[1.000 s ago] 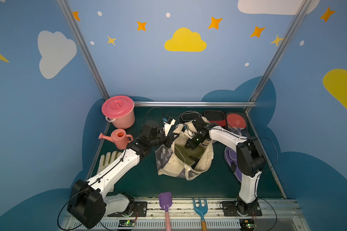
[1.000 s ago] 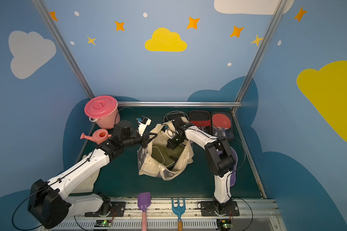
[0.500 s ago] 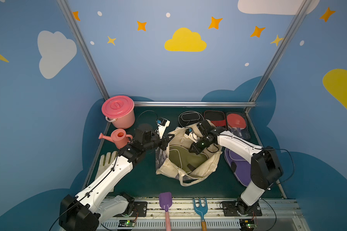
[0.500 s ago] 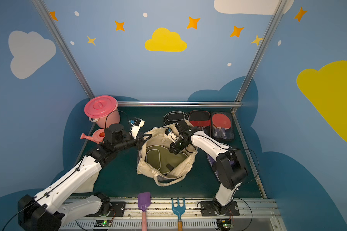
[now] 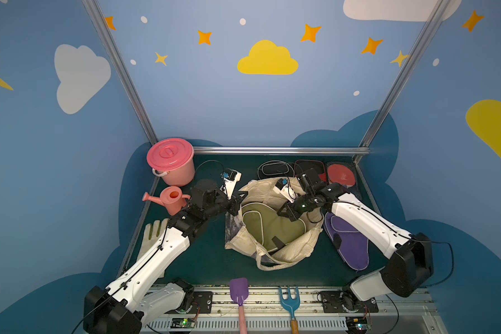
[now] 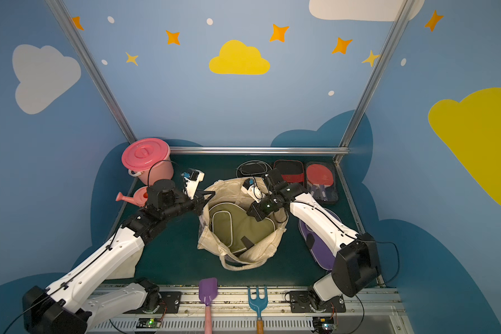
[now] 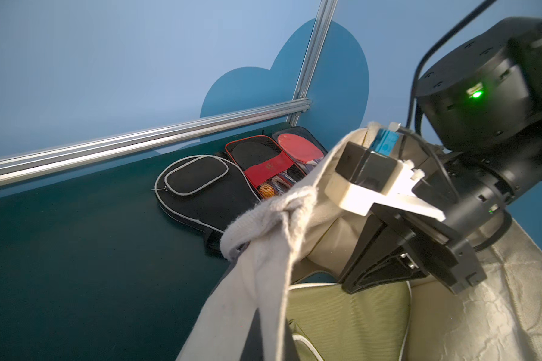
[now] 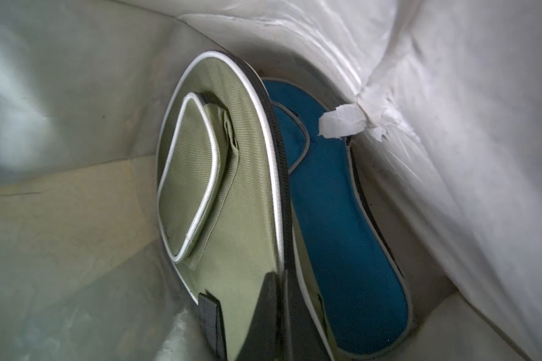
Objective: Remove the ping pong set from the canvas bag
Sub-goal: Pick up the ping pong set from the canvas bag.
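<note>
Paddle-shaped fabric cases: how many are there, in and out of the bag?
4. An olive case and a blue case lie inside the bag; a black case lies behind it; a purple case beside it. More may be hidden inside.

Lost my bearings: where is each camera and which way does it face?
Top views: high above the base, looking down on the cream canvas tote bag; both arms show.
Left wrist: at the bag's rim, facing the black zipped paddle case; right gripper shows.
Right wrist: in the bag's mouth, facing the olive fabric paddle case and blue case; no arm shows.
Both wrist views share the olive case.
</note>
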